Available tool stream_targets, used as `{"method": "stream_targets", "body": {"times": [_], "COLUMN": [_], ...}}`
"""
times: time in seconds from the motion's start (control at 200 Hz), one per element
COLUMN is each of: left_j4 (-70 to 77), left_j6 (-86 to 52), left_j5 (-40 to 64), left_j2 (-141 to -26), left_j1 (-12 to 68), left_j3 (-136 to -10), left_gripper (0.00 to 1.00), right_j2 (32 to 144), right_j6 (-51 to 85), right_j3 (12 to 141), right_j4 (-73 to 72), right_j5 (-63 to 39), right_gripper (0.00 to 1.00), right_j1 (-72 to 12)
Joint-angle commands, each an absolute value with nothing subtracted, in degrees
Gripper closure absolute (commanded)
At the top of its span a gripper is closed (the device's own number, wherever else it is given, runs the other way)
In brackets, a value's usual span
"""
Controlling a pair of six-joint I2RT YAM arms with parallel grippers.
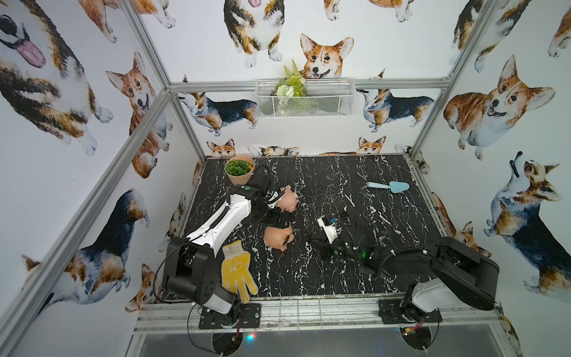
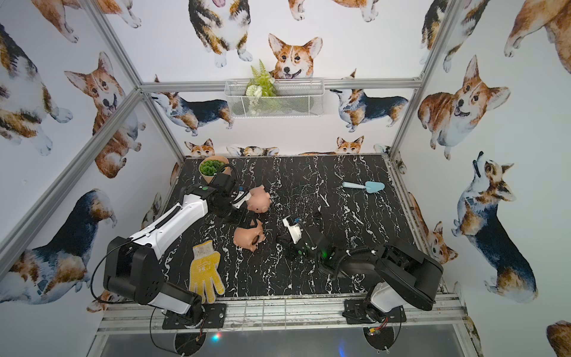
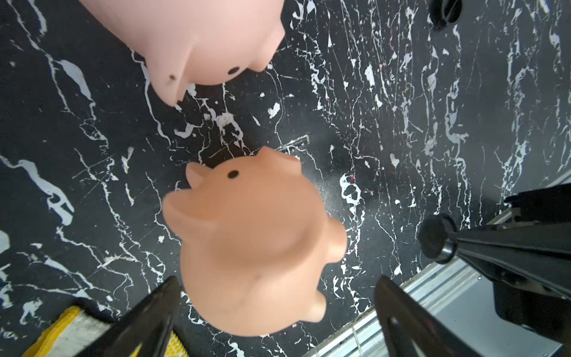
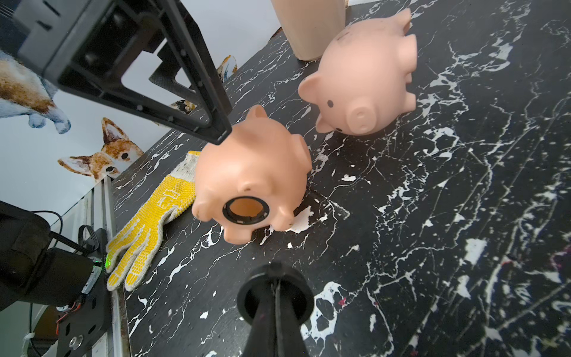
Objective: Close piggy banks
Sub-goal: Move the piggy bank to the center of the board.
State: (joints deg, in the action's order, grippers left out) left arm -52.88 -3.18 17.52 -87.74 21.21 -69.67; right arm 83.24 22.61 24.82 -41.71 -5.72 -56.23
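Two piggy banks lie on the black marble table. The tan-pink bank (image 1: 276, 236) (image 4: 253, 167) is on its side, and its black-ringed belly hole (image 4: 245, 210) is open and faces my right gripper. The pale pink bank (image 1: 287, 199) (image 4: 367, 80) lies just behind it. My left gripper (image 3: 278, 282) (image 1: 279, 220) hangs open over the tan-pink bank (image 3: 253, 244), jaws wide on either side. My right gripper (image 4: 276, 278) (image 1: 312, 239) is shut on a round black plug (image 4: 247, 298) (image 3: 437, 238), a short way from the open hole. A second black plug (image 3: 445, 9) lies on the table.
A yellow-and-white work glove (image 1: 238, 275) lies at the front left near the table edge. A peach plant pot (image 1: 239, 170) stands at the back left, close behind the left arm. A pale blue trowel (image 1: 389, 186) lies at the back right. A wire basket (image 1: 304, 99) hangs on the rear wall.
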Motion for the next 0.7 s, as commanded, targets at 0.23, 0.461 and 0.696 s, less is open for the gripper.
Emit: {"method": "stream_targets", "body": {"times": [0.23,0.461,0.696], "left_j4": [-58.1,-59.5,-56.1], "left_j6": [2.3,6.0,3.5], "left_j5": [9.9,12.5,14.4], "left_j2": [-92.1,-94.7,-96.1], "left_j1": [23.3,23.3,23.3], "left_j3": [-69.8,-73.2,-72.3], "left_gripper": [0.00,0.00,0.00], "right_j2": [83.0,82.8,81.9], "right_j6": [22.7,22.8,22.7], "right_j3": [24.2,24.2,23.5], "right_j4": [-43.9,-43.9,-43.8], "right_j5": [-4.9,-4.8,-4.0], "right_gripper": [1.00,1.00,1.00], "right_j1": [-56.3,-56.3,-56.3]}}
